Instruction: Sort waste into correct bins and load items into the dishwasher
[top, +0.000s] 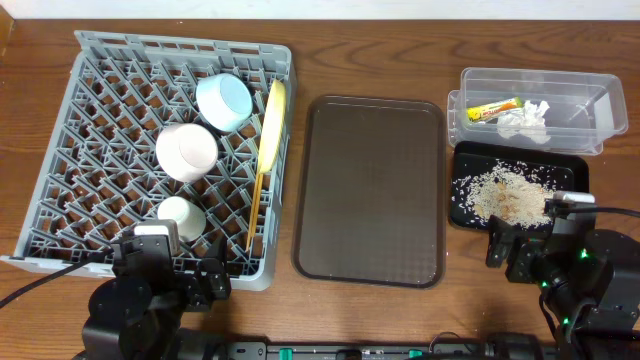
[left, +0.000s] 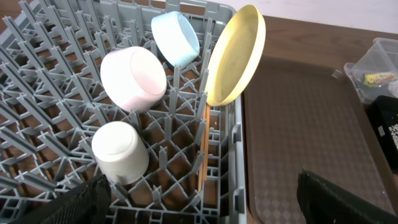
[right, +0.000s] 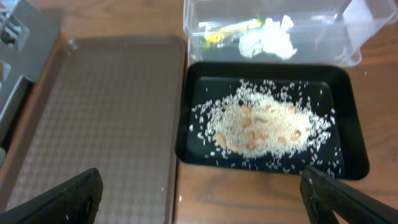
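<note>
Overhead: yellow plate (top: 273, 120) stands on edge along the right side of the grey rack (top: 150, 45), upper left of frame. Likely stiff, slippery, breakable; pinch the upper rim. Left gripper (left: 202, 202) and right gripper (right: 202, 202) both spread wide, empty.

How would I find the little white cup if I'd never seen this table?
Find the big grey dish rack on the left of the table. Three round dishes line up inside it; the small white cup is the front one, lowest in the overhead view. It is smaller than the pale pink-white bowl and the light blue bowl beyond it.
</note>
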